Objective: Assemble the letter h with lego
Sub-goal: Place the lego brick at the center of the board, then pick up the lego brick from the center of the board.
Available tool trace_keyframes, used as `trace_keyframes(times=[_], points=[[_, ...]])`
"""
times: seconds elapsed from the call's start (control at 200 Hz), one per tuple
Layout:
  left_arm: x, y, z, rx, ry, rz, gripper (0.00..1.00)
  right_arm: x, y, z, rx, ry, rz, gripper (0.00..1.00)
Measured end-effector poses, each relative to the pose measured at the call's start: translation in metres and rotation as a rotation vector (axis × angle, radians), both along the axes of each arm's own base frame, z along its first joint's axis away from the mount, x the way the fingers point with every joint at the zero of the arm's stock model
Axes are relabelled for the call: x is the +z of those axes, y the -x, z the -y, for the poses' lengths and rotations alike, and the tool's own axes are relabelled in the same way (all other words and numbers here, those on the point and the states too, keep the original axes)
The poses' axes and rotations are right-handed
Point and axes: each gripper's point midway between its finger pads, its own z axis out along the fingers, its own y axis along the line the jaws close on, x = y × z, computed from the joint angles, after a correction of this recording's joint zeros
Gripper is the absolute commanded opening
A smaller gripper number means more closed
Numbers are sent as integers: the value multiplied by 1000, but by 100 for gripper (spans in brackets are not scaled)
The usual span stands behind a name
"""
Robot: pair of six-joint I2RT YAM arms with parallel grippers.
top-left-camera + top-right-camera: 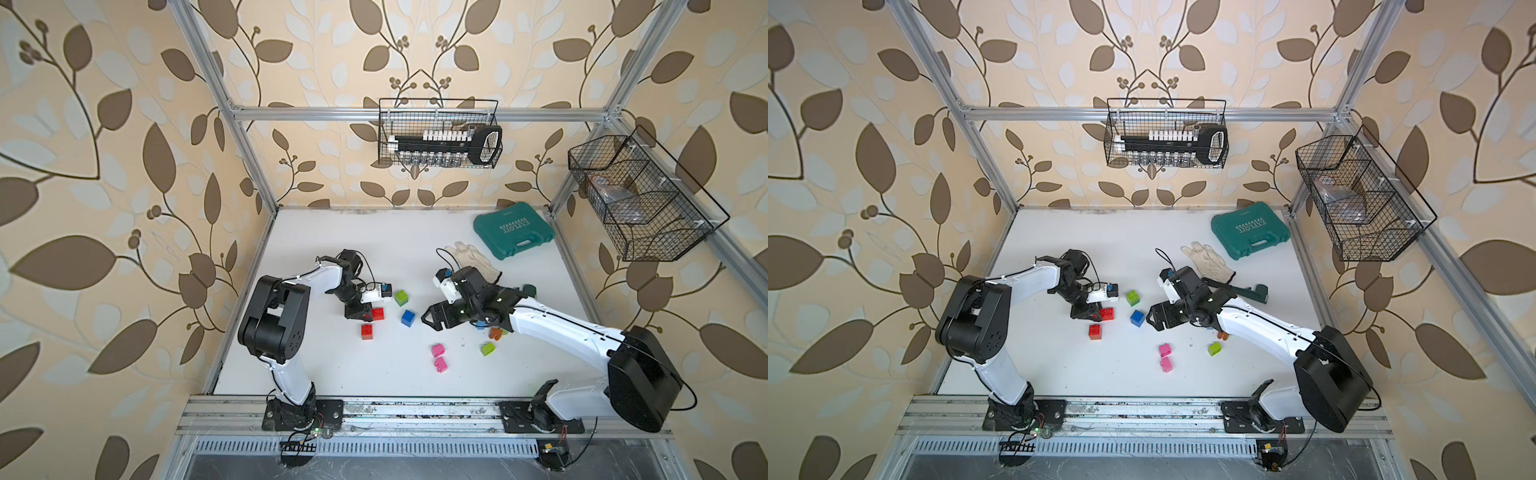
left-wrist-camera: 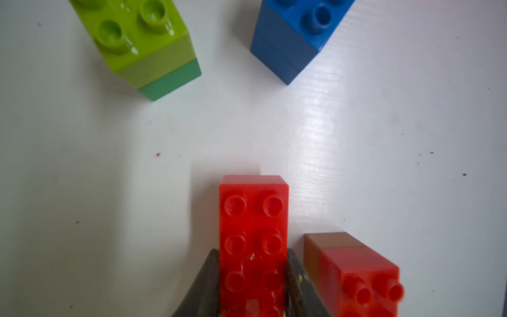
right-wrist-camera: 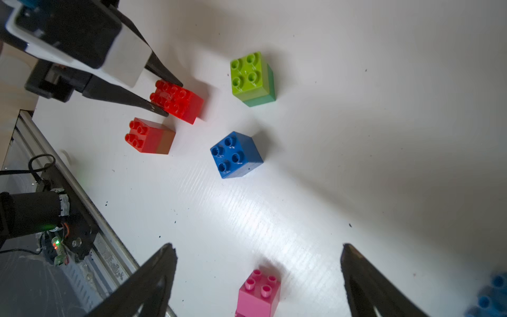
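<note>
Left of the tabletop's middle, left gripper: clamped on the long red brick.
Right gripper: jaws spread wide, empty, right of middle.
Loose bricks: blue brick and lime-green stack between both grippers.

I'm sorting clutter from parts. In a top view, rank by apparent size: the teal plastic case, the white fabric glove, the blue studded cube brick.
1. teal plastic case
2. white fabric glove, judged by its visible part
3. blue studded cube brick
The differences are clear; distance from the camera doesn't change the order.
</note>
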Motion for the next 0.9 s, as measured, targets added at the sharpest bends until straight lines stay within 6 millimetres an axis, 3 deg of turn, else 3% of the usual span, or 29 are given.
trace_keyframes(times=[0.05, 0.135, 0.25, 0.375, 0.515, 0.57, 0.59, 0.66, 0.8, 0.9], points=[[-2, -2, 0, -8, -2, 10, 39, -2, 1, -2, 5, 5, -16, 87], [0, -8, -1, -9, -7, 30, 57, 0, 0, -4, 10, 6, -26, 86], [11, -21, -1, 9, 8, 60, 69, 10, -4, -11, 32, 9, -14, 86], [28, -37, -13, 96, 57, 71, 73, 25, -7, -32, 108, 19, 31, 85], [62, -61, -47, 300, 129, 93, 76, 32, -6, -64, 244, 41, 87, 84], [74, -72, -65, 416, 151, 108, 81, 30, -4, -80, 324, 57, 117, 84], [78, -75, -71, 452, 157, 114, 89, 28, -1, -87, 360, 64, 127, 84], [87, -86, -96, 620, 180, 117, 98, 19, 5, -111, 482, 91, 164, 84], [83, -94, -140, 947, 218, 52, 99, -4, 15, -154, 685, 130, 207, 83], [71, -88, -163, 1119, 246, 6, 99, -17, 16, -172, 776, 144, 226, 80]])
